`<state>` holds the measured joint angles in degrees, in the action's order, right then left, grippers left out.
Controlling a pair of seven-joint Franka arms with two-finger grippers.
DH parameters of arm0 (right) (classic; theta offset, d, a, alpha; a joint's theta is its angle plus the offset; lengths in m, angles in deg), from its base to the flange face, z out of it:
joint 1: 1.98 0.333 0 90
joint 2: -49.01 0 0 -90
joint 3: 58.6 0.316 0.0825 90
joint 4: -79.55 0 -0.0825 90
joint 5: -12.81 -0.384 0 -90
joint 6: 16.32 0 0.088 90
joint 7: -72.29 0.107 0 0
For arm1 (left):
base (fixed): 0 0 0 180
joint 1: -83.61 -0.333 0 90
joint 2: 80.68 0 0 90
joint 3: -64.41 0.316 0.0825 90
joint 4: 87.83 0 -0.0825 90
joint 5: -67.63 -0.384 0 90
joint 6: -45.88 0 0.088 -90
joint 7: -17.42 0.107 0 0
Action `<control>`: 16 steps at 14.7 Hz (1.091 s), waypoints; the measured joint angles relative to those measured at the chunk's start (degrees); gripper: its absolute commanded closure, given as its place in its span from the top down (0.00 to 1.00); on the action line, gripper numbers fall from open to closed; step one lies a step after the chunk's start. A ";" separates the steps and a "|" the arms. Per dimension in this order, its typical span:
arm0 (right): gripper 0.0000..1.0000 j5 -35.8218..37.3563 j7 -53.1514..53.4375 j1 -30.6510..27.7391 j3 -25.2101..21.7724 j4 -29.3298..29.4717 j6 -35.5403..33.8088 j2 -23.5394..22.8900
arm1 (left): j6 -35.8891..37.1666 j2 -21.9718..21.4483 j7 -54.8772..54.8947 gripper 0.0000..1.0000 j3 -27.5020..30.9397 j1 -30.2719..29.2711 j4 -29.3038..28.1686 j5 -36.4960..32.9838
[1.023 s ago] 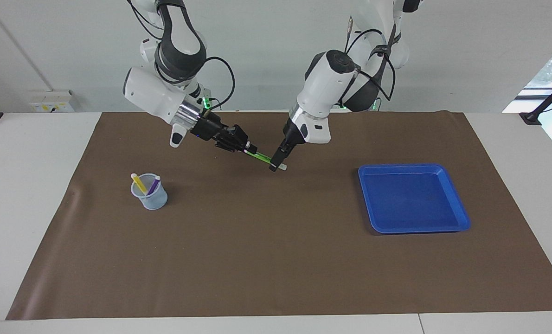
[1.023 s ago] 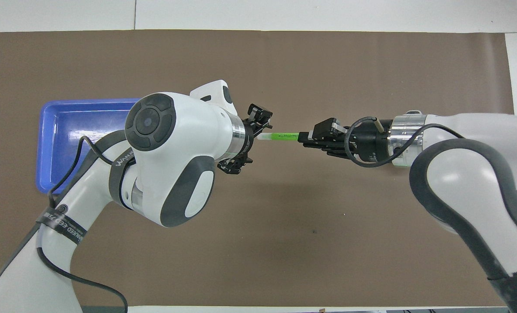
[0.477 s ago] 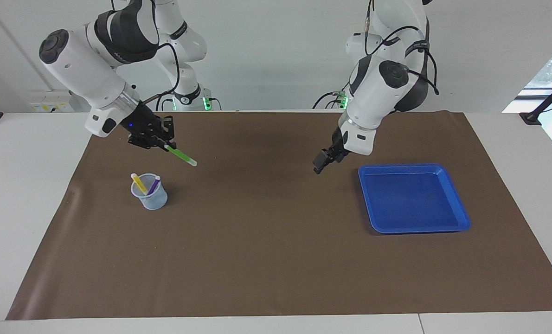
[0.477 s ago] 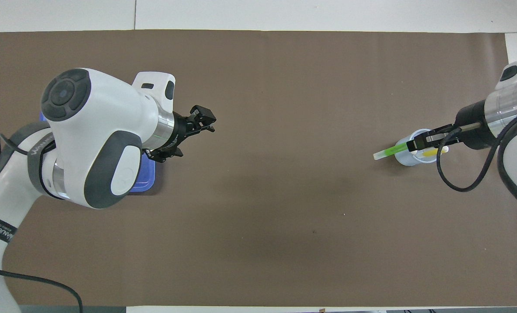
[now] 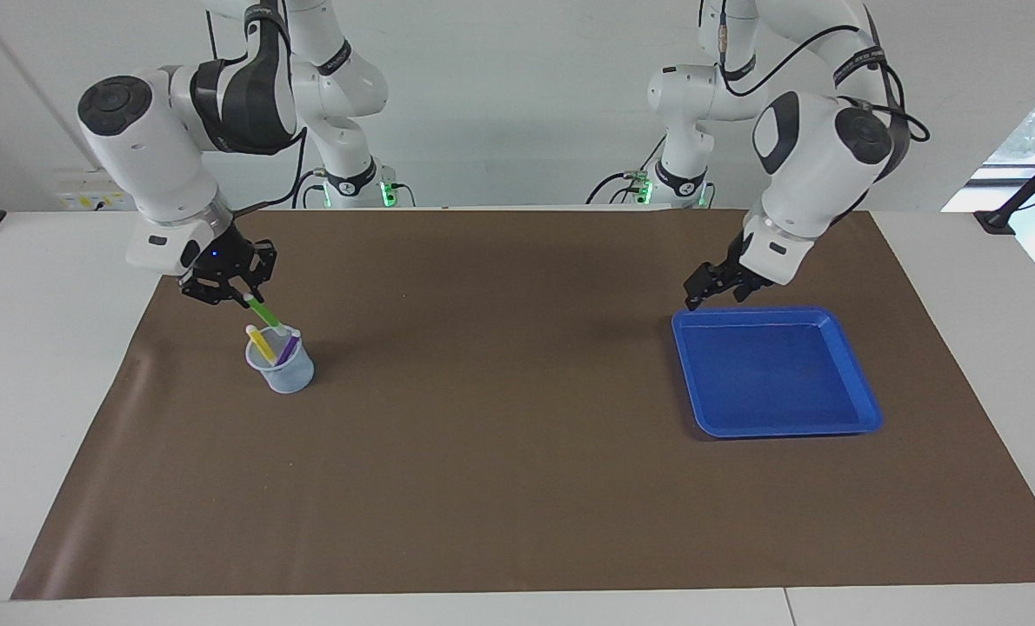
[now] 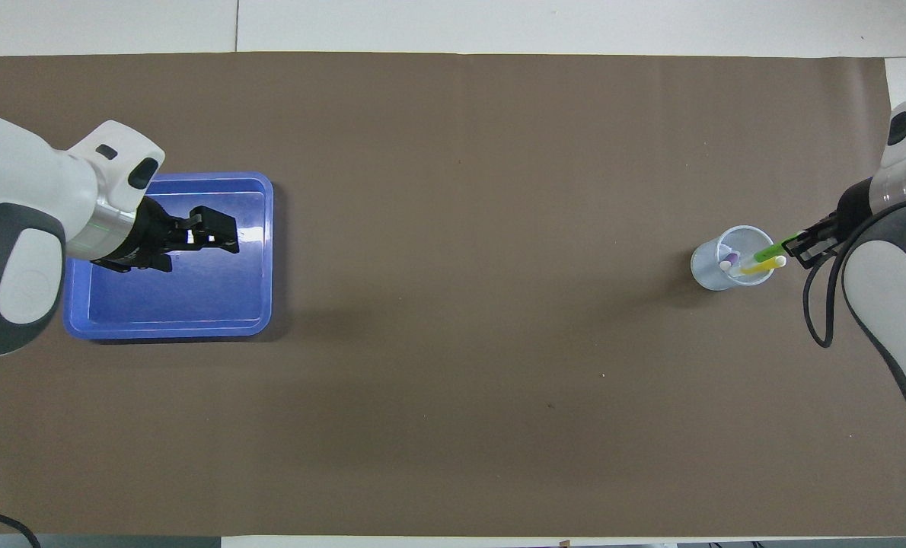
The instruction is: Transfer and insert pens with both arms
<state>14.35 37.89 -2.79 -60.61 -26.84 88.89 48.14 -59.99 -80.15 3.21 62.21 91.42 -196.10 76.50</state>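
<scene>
A pale translucent cup (image 5: 284, 374) (image 6: 708, 272) stands on the brown mat toward the right arm's end of the table. A yellow pen (image 5: 260, 342) (image 6: 757, 266) and a purple pen (image 5: 288, 348) (image 6: 729, 261) lean inside it. My right gripper (image 5: 246, 299) (image 6: 789, 246) hangs just above the cup, shut on the upper end of the green pen (image 5: 267, 315) (image 6: 765, 253). That pen slants down with its capped tip at the cup's mouth. My left gripper (image 5: 694, 297) (image 6: 232, 234) hovers open and holds nothing, over the blue tray.
The blue tray (image 5: 787, 429) (image 6: 167, 332) lies on the brown mat (image 5: 500, 452) toward the left arm's end, with nothing in it. White tabletop borders the mat on all sides.
After the mid-table handover, my right gripper carried the green pen to the cup and tipped it downward. My left gripper let go and swung back over the blue tray.
</scene>
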 measured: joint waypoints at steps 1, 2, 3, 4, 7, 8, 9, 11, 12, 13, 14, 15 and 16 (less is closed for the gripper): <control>0.00 0.04 -0.63 -0.39 0.00 -0.66 0.92 0.00 | 1.52 -0.94 3.61 1.00 0.02 -1.93 -0.01 -0.66; 0.00 0.04 -1.00 -0.59 -0.01 -1.54 2.11 0.00 | 2.79 -1.83 6.33 1.00 0.05 -3.54 0.02 -1.03; 0.00 0.04 -1.06 -0.62 0.00 -2.57 3.38 0.00 | 4.07 -2.57 8.26 1.00 0.06 -4.81 0.20 -1.53; 0.00 0.04 -1.06 -0.61 0.02 -3.57 4.31 0.01 | 5.69 -3.14 9.55 1.00 0.06 -5.67 0.83 -2.60; 0.69 0.04 -1.06 -0.61 0.04 -5.43 5.53 0.04 | 10.12 -3.76 10.91 1.00 0.04 -6.45 4.67 -5.03; 0.84 0.04 -1.06 -0.61 0.04 -5.63 5.63 0.06 | 11.68 -3.76 11.02 1.00 0.02 -6.79 6.31 -5.19; 1.00 0.05 -1.06 -0.61 0.04 -5.70 5.65 0.12 | 13.59 -3.75 11.19 1.00 0.03 -7.06 8.09 -5.22; 1.00 0.05 -1.06 -0.61 0.04 -5.64 5.56 0.39 | 17.39 -3.63 11.70 1.00 0.03 -7.41 11.91 -5.30; 1.00 0.05 -1.06 -0.61 0.04 -5.31 5.06 0.53 | 19.20 -3.46 11.79 1.00 0.03 -7.44 13.73 -5.42; 1.00 0.04 -1.05 -0.61 0.06 -4.40 3.76 0.69 | 21.03 -3.20 11.84 1.00 0.03 -7.44 15.37 -5.58; 1.00 0.03 -0.83 -0.58 0.10 -2.79 1.74 0.90 | 22.55 -2.92 11.87 1.00 0.02 -7.44 16.70 -5.66; 1.00 0.02 0.13 -0.52 0.16 -0.59 -0.67 1.17 | 23.39 -2.72 11.92 1.00 -0.03 -7.43 17.46 -5.66; 1.00 0.01 2.22 -0.45 0.30 1.95 -3.35 1.45 | 23.78 -2.65 11.97 1.00 -0.17 -7.40 17.68 -5.66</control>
<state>14.36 40.11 -3.24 -60.31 -24.89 85.54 49.59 -36.22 -82.80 15.18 62.04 84.02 -178.42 70.84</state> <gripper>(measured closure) 0.000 0.000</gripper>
